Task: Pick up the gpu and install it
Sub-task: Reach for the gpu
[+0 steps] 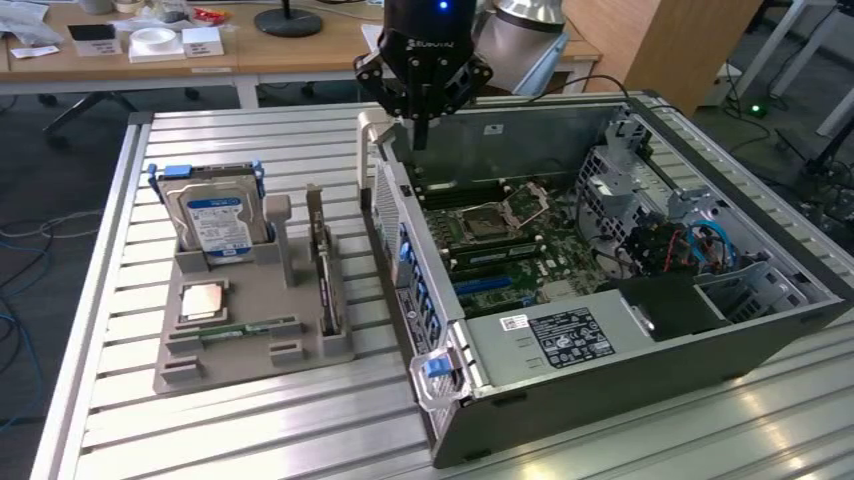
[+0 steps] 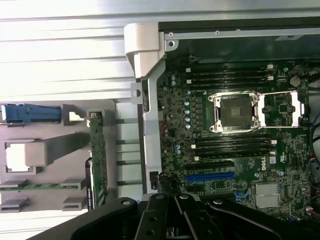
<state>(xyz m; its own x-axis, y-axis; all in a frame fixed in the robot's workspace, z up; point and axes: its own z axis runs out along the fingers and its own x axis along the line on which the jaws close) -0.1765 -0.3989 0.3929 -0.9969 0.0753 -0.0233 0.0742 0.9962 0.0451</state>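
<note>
gpu upright in holder beside case

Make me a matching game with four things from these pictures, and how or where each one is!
Things:
1. hard drive
2. gpu
3. RAM stick
4. gripper

Places and states:
A. shut, hanging over the edge of the open computer case
B. green, standing on its long edge in the gray holder
C. standing upright in the holder, blue label
D. standing on its thin edge in the holder, on the side nearest the computer case

Pairs: 1-C, 2-D, 3-B, 4-A
</note>
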